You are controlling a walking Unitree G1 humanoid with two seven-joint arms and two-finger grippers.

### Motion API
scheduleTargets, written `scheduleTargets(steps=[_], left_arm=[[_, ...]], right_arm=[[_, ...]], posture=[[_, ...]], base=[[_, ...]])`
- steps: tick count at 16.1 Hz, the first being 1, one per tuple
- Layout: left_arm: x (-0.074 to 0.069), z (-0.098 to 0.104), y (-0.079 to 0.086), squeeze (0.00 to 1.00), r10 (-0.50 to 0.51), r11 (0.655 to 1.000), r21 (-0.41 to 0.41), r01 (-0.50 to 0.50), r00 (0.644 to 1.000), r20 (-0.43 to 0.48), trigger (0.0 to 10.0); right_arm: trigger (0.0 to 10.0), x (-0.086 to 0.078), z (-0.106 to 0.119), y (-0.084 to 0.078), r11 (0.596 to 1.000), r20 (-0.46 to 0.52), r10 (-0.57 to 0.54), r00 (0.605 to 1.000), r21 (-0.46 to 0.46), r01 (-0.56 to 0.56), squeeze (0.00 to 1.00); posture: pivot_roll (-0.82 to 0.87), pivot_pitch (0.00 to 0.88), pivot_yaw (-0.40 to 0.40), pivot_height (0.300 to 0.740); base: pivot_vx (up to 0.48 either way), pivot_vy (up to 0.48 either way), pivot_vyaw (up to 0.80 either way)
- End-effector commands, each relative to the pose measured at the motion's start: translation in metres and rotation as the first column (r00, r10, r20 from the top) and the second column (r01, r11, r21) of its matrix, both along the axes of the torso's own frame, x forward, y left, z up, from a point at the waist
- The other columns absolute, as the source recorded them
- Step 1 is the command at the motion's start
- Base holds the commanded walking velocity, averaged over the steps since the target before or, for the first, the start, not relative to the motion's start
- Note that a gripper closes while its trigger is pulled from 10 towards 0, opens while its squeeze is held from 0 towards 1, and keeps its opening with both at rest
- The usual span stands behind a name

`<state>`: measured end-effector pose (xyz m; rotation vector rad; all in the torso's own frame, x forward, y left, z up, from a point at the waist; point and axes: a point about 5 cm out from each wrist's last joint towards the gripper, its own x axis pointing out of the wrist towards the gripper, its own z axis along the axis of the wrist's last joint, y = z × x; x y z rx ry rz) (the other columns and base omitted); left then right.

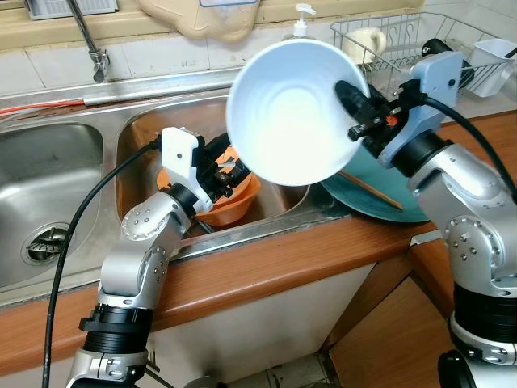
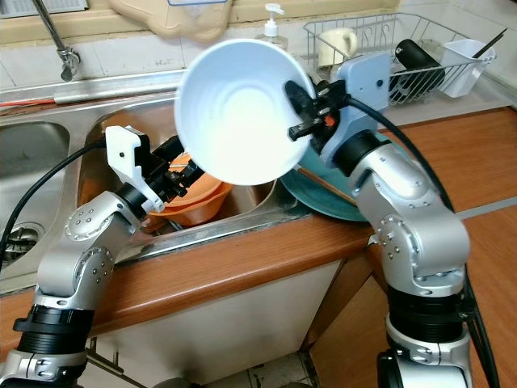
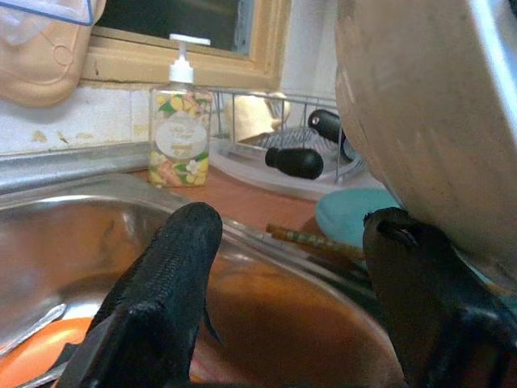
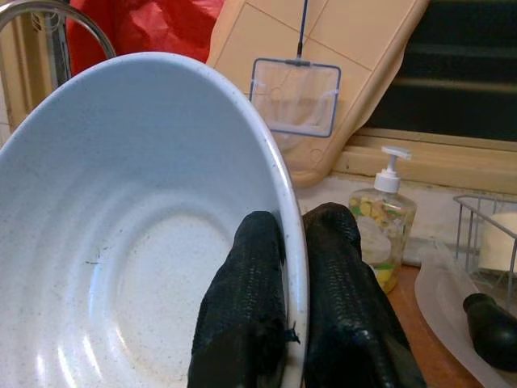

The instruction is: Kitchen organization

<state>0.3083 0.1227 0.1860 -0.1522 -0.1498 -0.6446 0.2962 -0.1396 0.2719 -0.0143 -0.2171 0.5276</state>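
One white bowl (image 1: 291,113) is held up in the air above the sink, tilted so its inside faces the head camera. The right hand (image 4: 295,283) pinches its rim, one black finger inside the bowl and one outside, pressed together on the wall. Below it, in the right-hand basin (image 1: 153,129) of the steel sink, lies one orange bowl (image 1: 234,202). The left hand (image 3: 291,283) hovers low over that basin, its two fingers spread apart with nothing between them.

Just beside the sink, on the wooden surface (image 1: 266,267), rests one teal plate (image 1: 380,194) with a thin wooden stick (image 1: 371,191) lying across it. Behind the plate stands one wire dish rack (image 2: 388,40) holding a cream mug (image 2: 335,44), a white container (image 2: 464,61) and dark handled utensils. One soap dispenser (image 3: 179,129) with a flowered label stands at the back edge near the rack. A second basin (image 1: 40,186) with a drain lies to the left, with one tap (image 1: 89,40) above. A beige cutting board (image 4: 323,73) leans against the window ledge behind.
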Motion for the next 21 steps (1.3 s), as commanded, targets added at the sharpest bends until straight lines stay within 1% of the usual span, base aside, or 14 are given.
scheduleTargets(steps=[1,2,3,5,7,8,9,10,13,17,18,19,20,21], left_arm=[[0.002,0.010,-0.001,0.00,-0.005,1.000,-0.022,0.006,1.000,0.024,10.0],[0.001,0.013,0.001,0.00,-0.006,0.998,-0.060,0.007,1.000,0.020,10.0],[0.001,0.012,0.002,0.00,0.000,0.999,-0.048,0.001,1.000,0.019,10.0],[-0.001,0.011,0.005,0.00,-0.007,0.998,-0.063,0.008,1.000,0.013,10.0],[-0.004,0.012,0.008,0.00,-0.034,0.995,-0.092,0.035,0.999,0.006,10.0],[-0.005,0.013,0.011,0.00,-0.045,0.992,-0.115,0.045,0.999,0.005,10.0],[-0.006,0.016,0.012,0.00,-0.062,0.987,-0.147,0.062,0.998,0.005,10.0],[-0.007,0.017,0.012,0.00,-0.077,0.985,-0.152,0.077,0.997,0.004,10.0],[-0.004,0.017,0.007,0.00,-0.103,0.985,-0.136,0.102,0.995,0.001,10.0],[0.003,0.017,0.006,0.00,-0.090,0.987,-0.131,0.088,0.996,-0.011,10.0],[0.004,0.016,0.007,0.00,-0.082,0.988,-0.131,0.080,0.997,-0.011,4.9],[0.004,0.017,0.008,0.00,-0.082,0.988,-0.132,0.080,0.997,-0.011,2.8],[0.005,0.017,0.008,0.00,-0.081,0.988,-0.132,0.079,0.997,-0.010,0.0],[0.006,0.017,0.009,0.00,-0.065,0.989,-0.133,0.064,0.998,-0.006,0.0]], right_arm=[[0.0,-0.004,0.007,0.003,1.000,0.047,0.022,0.999,0.001,-0.022,0.00],[0.0,-0.001,0.006,-0.003,0.999,0.050,-0.032,0.998,0.003,0.032,0.00],[0.0,0.000,0.006,-0.006,0.999,0.052,-0.040,0.998,0.003,0.040,0.00],[0.0,0.002,0.005,-0.009,0.997,0.059,-0.074,0.996,-0.012,0.075,0.00],[0.0,0.015,0.001,-0.027,0.959,0.065,-0.268,0.961,-0.079,0.272,0.00],[0.0,0.016,0.002,-0.027,0.960,0.073,-0.265,0.961,-0.078,0.271,0.00],[0.0,0.013,0.004,-0.019,0.971,0.090,-0.215,0.972,-0.089,0.223,0.00],[0.0,0.011,0.005,-0.012,0.978,0.095,-0.180,0.979,-0.084,0.188,0.00],[0.0,0.005,0.011,0.005,0.995,0.118,-0.086,0.989,-0.036,0.090,0.00],[0.0,-0.003,0.016,0.013,1.000,0.121,-0.001,0.993,0.019,-0.001,0.00],[0.0,-0.005,0.016,0.015,1.000,0.118,0.012,0.993,0.018,-0.014,0.00],[0.0,-0.005,0.015,0.016,1.000,0.117,0.014,0.993,0.019,-0.016,0.00],[0.0,-0.005,0.014,0.017,1.000,0.114,0.016,0.993,0.022,-0.019,0.00],[0.0,-0.005,0.014,0.017,1.000,0.110,0.017,0.994,0.024,-0.019,0.00]], posture=[[-0.16,0.000,0.033,0.740],[-0.15,0.000,0.034,0.740],[-0.15,0.000,0.034,0.740],[-0.15,0.000,0.031,0.740],[-0.15,0.000,0.025,0.740],[-0.15,0.000,0.023,0.740],[-0.15,0.000,0.026,0.740],[-0.15,0.000,0.034,0.740],[-0.16,0.000,0.049,0.740],[-0.17,0.000,0.061,0.740],[-0.17,0.000,0.064,0.740],[-0.17,0.000,0.065,0.740],[-0.16,0.000,0.062,0.740],[-0.16,0.000,0.061,0.740]], base=[[0.000,0.000,0.00],[0.000,0.000,0.00],[0.000,0.000,0.00],[0.000,0.000,0.00],[0.000,0.000,0.00],[0.000,0.000,0.00],[0.000,0.000,0.00],[0.000,0.000,0.00],[0.000,0.000,0.00],[0.000,0.000,0.00],[0.000,0.000,0.00],[0.000,0.000,0.00],[0.000,0.000,0.00],[0.000,0.000,0.00]])
